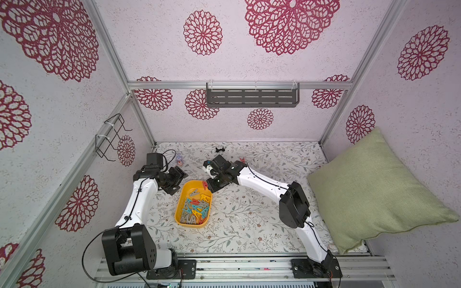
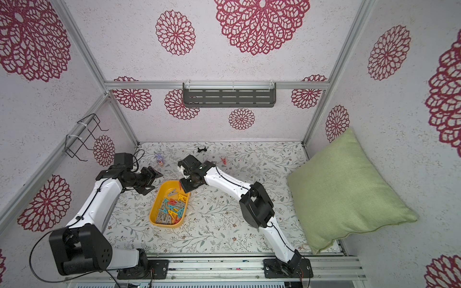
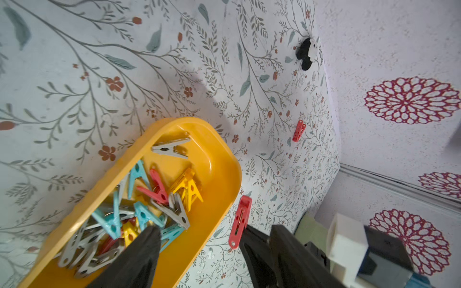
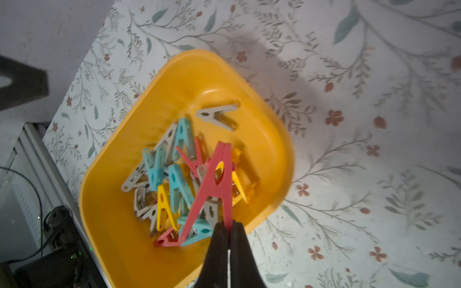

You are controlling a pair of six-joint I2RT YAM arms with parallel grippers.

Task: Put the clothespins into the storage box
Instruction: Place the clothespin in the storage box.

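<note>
At the left, the left pincer [image 1: 175, 184] hangs just beside the yellow tray [image 1: 178, 212]. Its fingers are apart in the left wrist view and hold nothing.

The tray sits left of the middle of the flowered surface [image 1: 249, 212]. It carries a loose heap of clothespins [image 1: 195, 210] in grey, teal, yellow and red, crowded toward its near end, so by my reading most of the work is done.

At the tray's far right corner, the right pincer [image 4: 227, 232] is clamped tight on one leg of a red clothespin [image 4: 212, 184]. In the right wrist view this pin hangs over the heap, above the tray and not yet let go. Dropping it looks like the step in hand.

Further right and toward the back wall, one more red clothespin [image 2: 223, 160] lies alone on the surface, well apart from the tray. It is the only loose one I can find, though the arms may hide others.

A small black clip [image 1: 219, 149] lies near the back edge, and I judge it no part of the job. So what seems left is one release and one more fetch.
</note>
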